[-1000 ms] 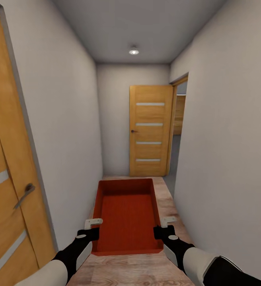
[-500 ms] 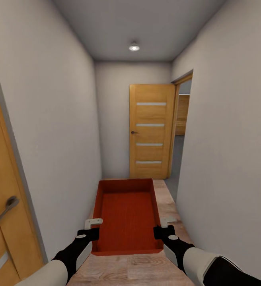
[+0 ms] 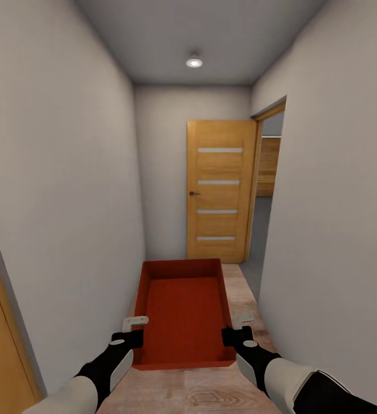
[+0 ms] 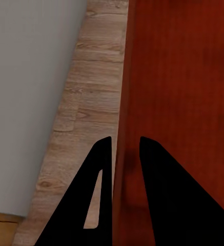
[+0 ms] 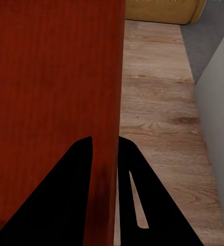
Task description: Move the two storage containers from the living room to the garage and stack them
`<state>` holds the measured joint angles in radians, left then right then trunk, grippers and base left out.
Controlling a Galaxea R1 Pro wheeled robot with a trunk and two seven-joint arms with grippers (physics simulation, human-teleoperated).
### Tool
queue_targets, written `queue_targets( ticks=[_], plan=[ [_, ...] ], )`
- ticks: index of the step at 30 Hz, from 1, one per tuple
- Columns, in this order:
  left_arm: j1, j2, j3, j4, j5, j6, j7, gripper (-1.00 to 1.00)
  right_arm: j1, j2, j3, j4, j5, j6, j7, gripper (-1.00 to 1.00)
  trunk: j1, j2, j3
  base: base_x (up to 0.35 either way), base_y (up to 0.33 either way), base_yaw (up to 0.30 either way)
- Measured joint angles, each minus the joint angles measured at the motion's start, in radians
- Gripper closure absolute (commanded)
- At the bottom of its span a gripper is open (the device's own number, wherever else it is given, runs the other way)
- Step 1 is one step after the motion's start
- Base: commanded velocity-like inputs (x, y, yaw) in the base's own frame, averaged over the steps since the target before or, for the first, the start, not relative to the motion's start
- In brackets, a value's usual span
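In the left wrist view the two dark fingers [image 4: 102, 169] of the left gripper [image 4: 123, 154] stand either side of the thin side wall of the storage container [image 4: 183, 92], narrowed onto it so the wall is pinched between them. The right gripper [image 5: 105, 151] does the same on the opposite wall, one finger inside the bin and one outside.

From the head camera, the left gripper [image 3: 135, 329] and right gripper [image 3: 233, 325] sit at the near ends of the two long walls, with the container [image 3: 181, 313] carried between them — level, open side up, long axis pointing straight ahead. Gripping both sides probably keeps a thin-walled bin from tilting or twisting while the base rolls, and holding it lengthwise suits the narrow hallway.

The container is an orange-red rectangular box with plain walls and a faintly ribbed floor; it looks empty. It hangs in front of the robot above the light wood-plank floor [image 3: 243, 293], not resting on it as far as can be judged.

Beyond it, pale walls [image 3: 79, 190] close in on both sides. An open wooden door [image 3: 218, 190] stands at the corridor's end, and just to its right an open doorway [image 3: 267, 184] shows grey flooring — likely the way onward.
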<state>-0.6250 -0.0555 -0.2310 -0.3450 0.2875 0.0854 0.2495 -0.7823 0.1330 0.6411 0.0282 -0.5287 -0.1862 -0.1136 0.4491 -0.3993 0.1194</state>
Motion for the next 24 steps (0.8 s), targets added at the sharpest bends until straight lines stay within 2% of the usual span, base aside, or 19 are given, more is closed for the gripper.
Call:
queue_targets(
  ticks=[24],
  plan=[
    [0.0,0.0,0.0,0.0,0.0,0.0,0.0,1.0,0.0,0.0,0.0,0.0,0.0,0.0,0.0,1.0,0.0,0.0,0.0,0.321,0.0,0.0]
  ],
)
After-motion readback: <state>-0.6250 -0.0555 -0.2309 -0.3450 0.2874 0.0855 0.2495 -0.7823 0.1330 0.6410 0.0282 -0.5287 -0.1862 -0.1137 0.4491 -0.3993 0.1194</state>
